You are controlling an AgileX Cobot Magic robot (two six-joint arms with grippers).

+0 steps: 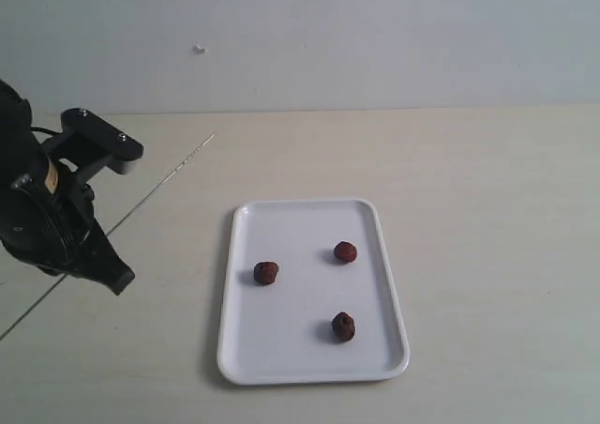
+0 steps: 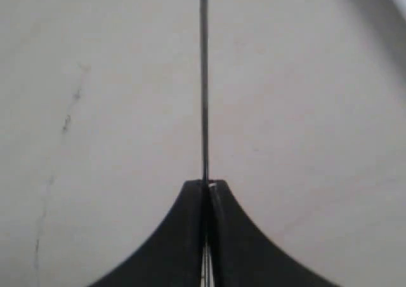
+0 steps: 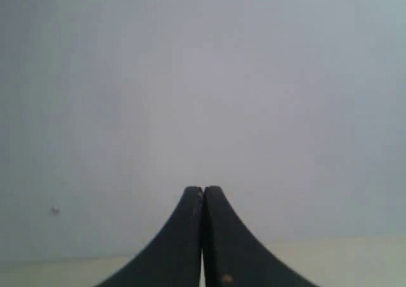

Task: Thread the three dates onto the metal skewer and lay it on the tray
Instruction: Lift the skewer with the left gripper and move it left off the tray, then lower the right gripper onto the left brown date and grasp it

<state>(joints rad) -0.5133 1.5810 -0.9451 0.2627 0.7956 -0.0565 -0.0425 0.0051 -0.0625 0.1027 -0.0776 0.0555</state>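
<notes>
Three dates lie apart on the white tray (image 1: 302,225): one at the left (image 1: 266,273), one further back (image 1: 345,251), one nearer the front (image 1: 343,326). The metal skewer (image 1: 173,173) runs as a thin slanted line left of the tray, from the black left arm (image 1: 52,219) toward the back of the table. In the left wrist view my left gripper (image 2: 207,183) is shut on the skewer (image 2: 203,77), which sticks straight out past the fingertips. My right gripper (image 3: 203,188) is shut with nothing in it, faces a plain wall, and is out of the exterior view.
The beige table (image 1: 487,218) stretches right of and behind the tray. A grey wall (image 1: 375,39) with a small white speck (image 1: 199,49) stands at the back. A thin line continues down-left behind the left arm; I cannot tell what it is.
</notes>
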